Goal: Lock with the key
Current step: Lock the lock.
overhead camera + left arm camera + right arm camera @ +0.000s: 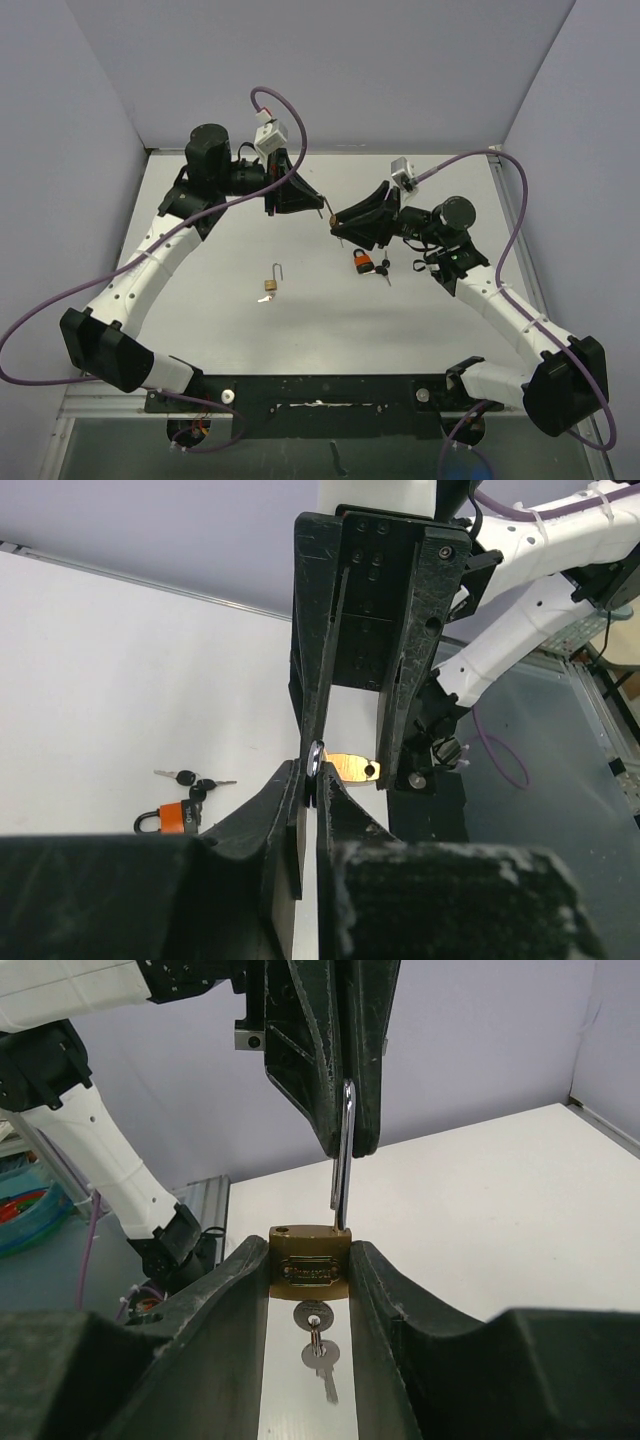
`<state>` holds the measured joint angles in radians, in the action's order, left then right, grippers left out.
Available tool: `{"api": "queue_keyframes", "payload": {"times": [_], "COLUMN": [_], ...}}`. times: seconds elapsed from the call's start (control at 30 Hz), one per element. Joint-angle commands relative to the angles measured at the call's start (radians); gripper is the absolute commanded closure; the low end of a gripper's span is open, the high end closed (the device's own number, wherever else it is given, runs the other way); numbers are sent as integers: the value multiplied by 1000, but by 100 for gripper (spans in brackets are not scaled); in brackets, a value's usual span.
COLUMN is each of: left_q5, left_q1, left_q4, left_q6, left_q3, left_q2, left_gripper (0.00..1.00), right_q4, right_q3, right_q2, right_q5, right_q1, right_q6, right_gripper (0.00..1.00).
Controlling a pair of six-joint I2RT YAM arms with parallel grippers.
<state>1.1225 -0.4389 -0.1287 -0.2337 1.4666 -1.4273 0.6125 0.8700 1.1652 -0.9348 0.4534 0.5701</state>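
A white table is enclosed on three sides by pale lavender-grey walls. On it lies an orange padlock with a dark shackle, and a small bunch of black-headed keys lies just beside it, on its right in the overhead view. The left wrist view shows the same orange lock flat on the white surface, with the keys spread just beyond it. Well apart from these, nearer the table's middle, a small brass padlock sits beside its silver keys with its thin shackle swung open and pointing up.
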Motion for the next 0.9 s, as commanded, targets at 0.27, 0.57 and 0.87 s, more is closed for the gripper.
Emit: {"api": "queue_keyframes", "payload": {"times": [0.27, 0.57, 0.87], "left_q5": [-19, -208, -331], "left_q1": [1, -53, -145], "left_q4": [-126, -451, -505], "left_q6": [109, 305, 342], "left_q3": [91, 259, 326], "left_q2": [45, 51, 56], "left_gripper": [100, 100, 100], "right_q4": [-192, -285, -311], "right_q3": [110, 123, 172], "right_q2": [-57, -116, -86], "right_q5": [84, 167, 167], "right_q1": [67, 70, 71], "right_q6": [-174, -262, -299], "right_gripper": [61, 45, 45]}}
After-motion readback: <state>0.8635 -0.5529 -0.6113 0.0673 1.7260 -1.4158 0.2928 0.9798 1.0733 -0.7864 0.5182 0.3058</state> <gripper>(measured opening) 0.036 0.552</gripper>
